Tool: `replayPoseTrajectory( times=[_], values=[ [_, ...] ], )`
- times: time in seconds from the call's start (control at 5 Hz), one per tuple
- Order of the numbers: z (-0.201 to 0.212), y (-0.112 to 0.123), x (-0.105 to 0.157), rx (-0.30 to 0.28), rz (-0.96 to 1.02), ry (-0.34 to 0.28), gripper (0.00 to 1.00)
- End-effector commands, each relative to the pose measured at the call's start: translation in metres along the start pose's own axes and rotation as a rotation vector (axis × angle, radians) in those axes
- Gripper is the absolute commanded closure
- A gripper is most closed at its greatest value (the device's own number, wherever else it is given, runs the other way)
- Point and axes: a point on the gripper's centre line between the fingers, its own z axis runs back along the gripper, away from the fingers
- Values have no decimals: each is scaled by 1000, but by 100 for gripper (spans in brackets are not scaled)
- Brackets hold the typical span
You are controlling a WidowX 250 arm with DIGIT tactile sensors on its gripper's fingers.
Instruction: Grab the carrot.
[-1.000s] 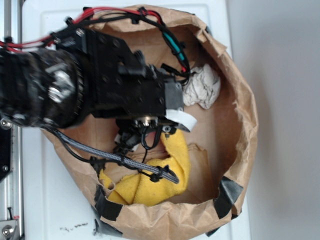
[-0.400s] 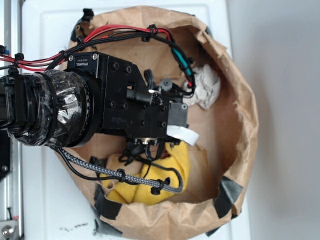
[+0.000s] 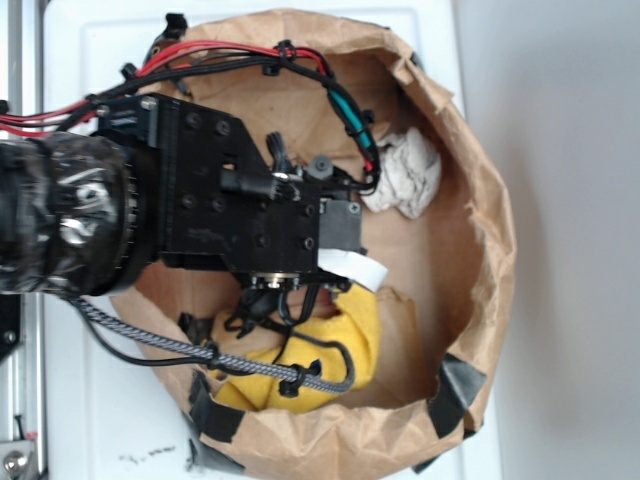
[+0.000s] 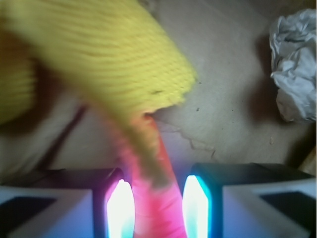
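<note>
In the wrist view the carrot shows as a pinkish-orange taper running up from between the two lit pads. My gripper is shut on it, the carrot filling the gap. Its far end goes under the edge of the yellow cloth, and its stem cap is hidden. In the exterior view the gripper hangs inside the brown paper bag, just above the yellow cloth; the arm covers the carrot there.
A wadded white paper ball lies at the back right of the bag, also at the wrist view's right edge. The bag's crumpled walls ring the gripper closely. A braided cable and red and black wires trail over the bag.
The arm dropped lower into the bag over the cloth, then came back up and shifted left. The cloth looks smeared by motion in the wrist view.
</note>
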Motion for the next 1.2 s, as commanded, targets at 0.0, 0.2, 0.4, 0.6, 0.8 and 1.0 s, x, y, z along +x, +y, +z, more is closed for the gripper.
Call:
replayPoseTrajectory(
  times=[0.0, 0.2, 0.4, 0.6, 0.8, 1.0],
  values=[
    [104, 54, -9, -76, 138, -147, 100],
    [127, 61, -16, -99, 207, -149, 100],
    [151, 57, -14, -67, 335, -148, 100],
    [169, 46, -7, -24, 457, -139, 100],
    [180, 43, 2, -19, 533, -119, 100],
    [175, 48, 23, 37, 625, -89, 100]
  ],
)
